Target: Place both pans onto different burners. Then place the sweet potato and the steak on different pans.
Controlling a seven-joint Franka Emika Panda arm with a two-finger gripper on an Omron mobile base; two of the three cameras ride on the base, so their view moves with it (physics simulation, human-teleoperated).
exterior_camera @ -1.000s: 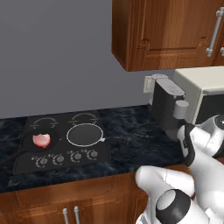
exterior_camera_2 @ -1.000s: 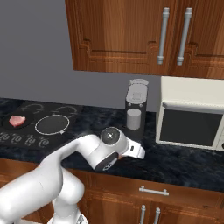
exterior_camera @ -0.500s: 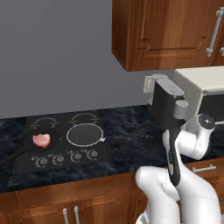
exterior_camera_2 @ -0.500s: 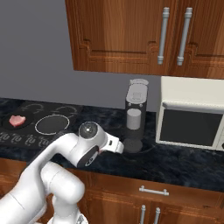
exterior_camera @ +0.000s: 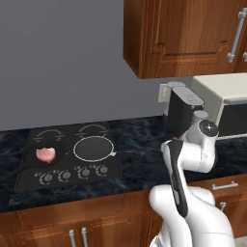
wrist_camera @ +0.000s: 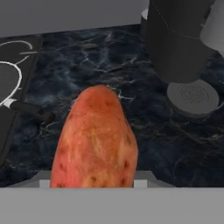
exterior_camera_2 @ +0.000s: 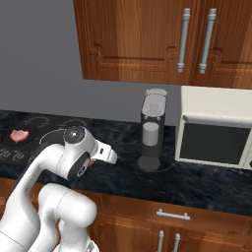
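Hand view shows the reddish-orange oblong sweet potato (wrist_camera: 95,140) at lower centre, apparently pinched between the gripper's hidden fingers. Since a second ago the arm has swung left, toward the empty silver-rimmed dark pan (exterior_camera: 93,148) at centre-left; the pink steak slab (exterior_camera: 46,154) already lies in the black pan (exterior_camera: 29,159).

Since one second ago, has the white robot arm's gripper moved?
Yes. In the right base view the white wrist that carries the gripper has swung left, away from the dark coffee machine and toward the black glass cooktop.

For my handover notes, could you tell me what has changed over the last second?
The arm has swung left, towards the cooktop, carrying the sweet potato in the gripper. The steak still lies in the black pan; the rimmed pan keeps its burner.
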